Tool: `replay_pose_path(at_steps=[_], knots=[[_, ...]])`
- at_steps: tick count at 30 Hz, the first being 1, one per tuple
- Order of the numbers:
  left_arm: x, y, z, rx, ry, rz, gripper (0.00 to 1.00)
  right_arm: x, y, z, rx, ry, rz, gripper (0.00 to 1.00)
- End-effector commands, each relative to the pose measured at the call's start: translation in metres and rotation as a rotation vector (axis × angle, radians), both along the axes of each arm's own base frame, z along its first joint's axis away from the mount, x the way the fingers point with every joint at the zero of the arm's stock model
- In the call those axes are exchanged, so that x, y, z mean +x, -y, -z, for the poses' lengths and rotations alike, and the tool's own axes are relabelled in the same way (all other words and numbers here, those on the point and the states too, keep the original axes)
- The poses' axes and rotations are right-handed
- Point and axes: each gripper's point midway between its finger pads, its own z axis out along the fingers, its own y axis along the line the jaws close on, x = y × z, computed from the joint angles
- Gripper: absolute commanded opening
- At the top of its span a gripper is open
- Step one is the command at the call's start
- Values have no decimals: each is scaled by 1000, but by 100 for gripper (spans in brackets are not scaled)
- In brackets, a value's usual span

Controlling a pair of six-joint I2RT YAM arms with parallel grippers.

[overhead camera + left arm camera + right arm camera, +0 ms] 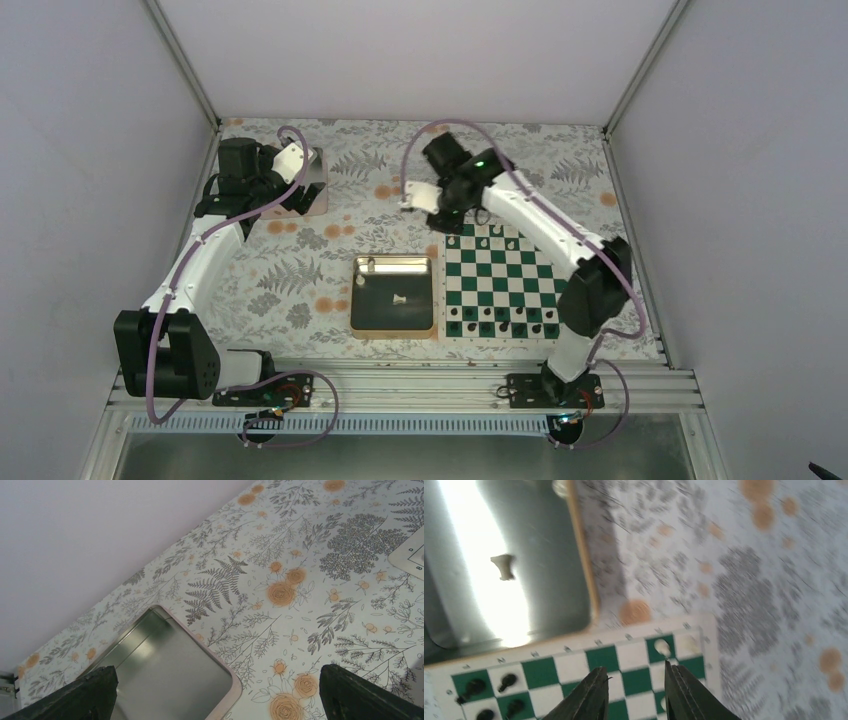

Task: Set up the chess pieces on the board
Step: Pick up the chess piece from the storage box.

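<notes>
I am hovering my released, empty right hand over the far left corner of the board; my left hand is hanging released too.

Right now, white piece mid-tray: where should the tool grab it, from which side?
Take the white piece across its narrow waist, coming straight down from above. It appears to lie on its side on the tray floor, clear of the rim, so nothing blocks a top approach; the wider ends should stop it slipping.
</notes>
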Motion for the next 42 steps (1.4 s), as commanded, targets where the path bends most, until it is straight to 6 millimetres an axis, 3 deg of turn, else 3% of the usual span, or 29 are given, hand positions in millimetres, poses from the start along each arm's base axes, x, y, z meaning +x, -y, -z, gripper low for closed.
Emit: replay_pose_path(at_steps=[1, 7, 10, 13, 16, 19, 22, 25, 30, 37, 42], knots=[[0, 1, -11, 0, 31, 14, 100, -25, -50, 22, -19, -51, -98, 32], [0, 1, -10, 0, 31, 14, 100, -66, -100, 63, -44, -116, -247, 31], [0, 1, -10, -3, 30, 15, 100, -56, -130, 59, 37, -36, -258, 31], [-1, 1, -12, -4, 35, 16, 100, -59, -149, 59, 91, -17, -301, 32], [-2, 2, -13, -4, 38, 17, 100, -63, -150, 80, 61, -8, -357, 35], [-2, 2, -14, -4, 39, 18, 100, -72, -138, 110, 0, -22, -443, 43], [-2, 1, -14, -4, 40, 17, 100, -78, -129, 125, -15, 9, -527, 47], [-3, 1, -16, -4, 44, 16, 100, -84, -135, 122, 36, 21, -582, 47], [-3, 1, -17, -2, 47, 12, 100, -82, -155, 117, 86, -46, -530, 45], [-3, 0, -17, -1, 49, 11, 100, -74, -171, 135, 88, -102, -432, 42], [-3, 1, -16, 0, 48, 14, 100, -71, -177, 136, 92, -111, -413, 41]])
